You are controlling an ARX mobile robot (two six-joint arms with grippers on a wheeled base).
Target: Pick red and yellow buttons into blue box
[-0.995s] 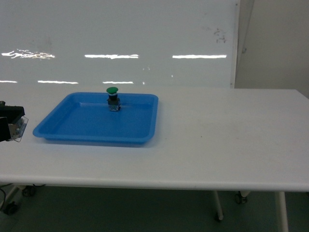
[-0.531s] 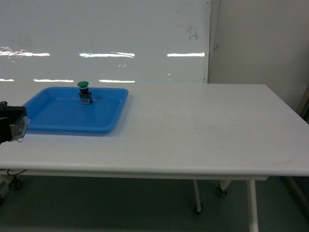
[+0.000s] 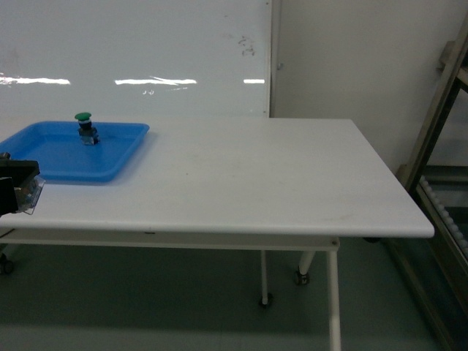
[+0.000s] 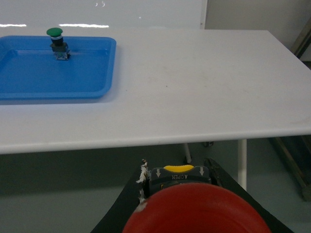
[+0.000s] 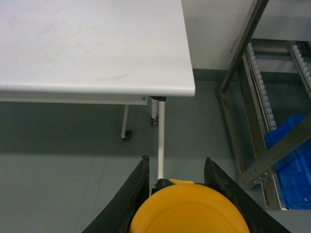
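Note:
The red button (image 4: 197,209) fills the bottom of the left wrist view, with my left gripper (image 4: 177,164) shut on its block, below and in front of the table's near edge. In the head view its clear block (image 3: 22,191) shows at the far left edge. My right gripper (image 5: 176,160) is shut on the yellow button (image 5: 189,209), hanging over the floor past the table's right corner; it is outside the head view. The blue box (image 3: 44,167) (image 4: 48,80), a shallow tray, lies on the table's far left.
A green-capped button (image 3: 85,128) (image 4: 57,41) stands in the tray's far part. The white table (image 3: 256,175) stretches to the right. A metal rack (image 3: 439,146) stands right of it, with a blue bin (image 5: 291,167) low on it.
The head view has swung to the right: the tray and green button slid from the middle to the far left, and the table's right end and the rack came into view. My left gripper keeps its place.

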